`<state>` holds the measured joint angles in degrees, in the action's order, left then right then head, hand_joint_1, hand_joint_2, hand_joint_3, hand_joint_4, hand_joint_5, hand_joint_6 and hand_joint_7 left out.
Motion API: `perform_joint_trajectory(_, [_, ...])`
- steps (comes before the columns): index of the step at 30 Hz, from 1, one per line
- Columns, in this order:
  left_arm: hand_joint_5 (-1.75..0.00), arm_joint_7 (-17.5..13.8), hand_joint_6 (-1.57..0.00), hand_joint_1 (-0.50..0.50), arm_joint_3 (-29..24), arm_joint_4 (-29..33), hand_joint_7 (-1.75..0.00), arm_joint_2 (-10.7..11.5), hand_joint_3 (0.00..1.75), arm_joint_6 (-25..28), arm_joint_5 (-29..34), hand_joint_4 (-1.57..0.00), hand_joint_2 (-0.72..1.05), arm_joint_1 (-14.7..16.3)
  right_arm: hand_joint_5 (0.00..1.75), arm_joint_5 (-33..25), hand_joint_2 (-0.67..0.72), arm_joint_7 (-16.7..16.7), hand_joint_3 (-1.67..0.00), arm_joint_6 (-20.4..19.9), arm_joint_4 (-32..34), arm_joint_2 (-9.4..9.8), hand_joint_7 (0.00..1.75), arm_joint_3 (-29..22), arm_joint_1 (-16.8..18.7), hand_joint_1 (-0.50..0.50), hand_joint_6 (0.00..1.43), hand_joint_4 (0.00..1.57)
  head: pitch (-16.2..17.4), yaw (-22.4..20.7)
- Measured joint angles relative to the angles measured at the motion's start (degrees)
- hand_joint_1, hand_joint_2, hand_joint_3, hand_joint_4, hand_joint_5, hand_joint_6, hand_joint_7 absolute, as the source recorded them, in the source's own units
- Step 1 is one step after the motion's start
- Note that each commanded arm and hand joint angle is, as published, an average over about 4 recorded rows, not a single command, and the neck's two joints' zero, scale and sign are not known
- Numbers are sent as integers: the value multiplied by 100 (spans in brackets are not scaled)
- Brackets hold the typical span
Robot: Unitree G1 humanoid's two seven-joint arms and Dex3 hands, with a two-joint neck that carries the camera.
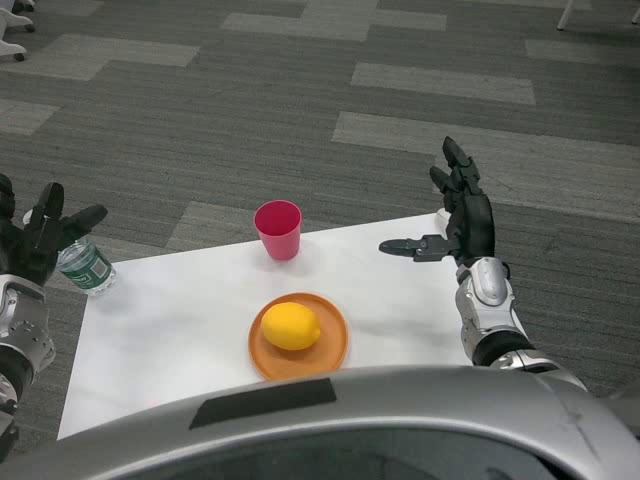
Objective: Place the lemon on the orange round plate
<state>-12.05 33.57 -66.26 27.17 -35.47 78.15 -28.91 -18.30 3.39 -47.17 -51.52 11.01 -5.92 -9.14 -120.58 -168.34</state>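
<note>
A yellow lemon [290, 326] lies in the middle of the orange round plate [333, 351], near the table's front edge. My right hand [455, 212] is raised over the table's right edge, well right of the plate, fingers spread and holding nothing. At the far left my left hand [42, 240] is lifted beside the table's left corner, fingers apart and empty.
A pink cup [278, 229] stands upright near the white table's [180, 320] far edge, behind the plate. A clear water bottle with a green label [86, 266] sits at the far left corner, close to my left hand. Grey carpet lies beyond the table.
</note>
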Motion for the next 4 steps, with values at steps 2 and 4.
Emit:
perform_joint_trajectory(2, [0, 0, 0, 50, -7, -3, 0, 0, 9, 0, 0, -7, 98, 0, 68, 0, -10, 0, -24, 0, 0, -1, 14, -1, 0, 4, 0, 0, 3, 0])
perform_joint_trajectory(4, [0, 0, 0, 50, -12, -4, 0, 0, 9, 0, 0, -7, 102, -1, 68, 0, -10, 0, -24, 0, 0, -1, 14, 0, 0, 4, 0, 0, 0, 2])
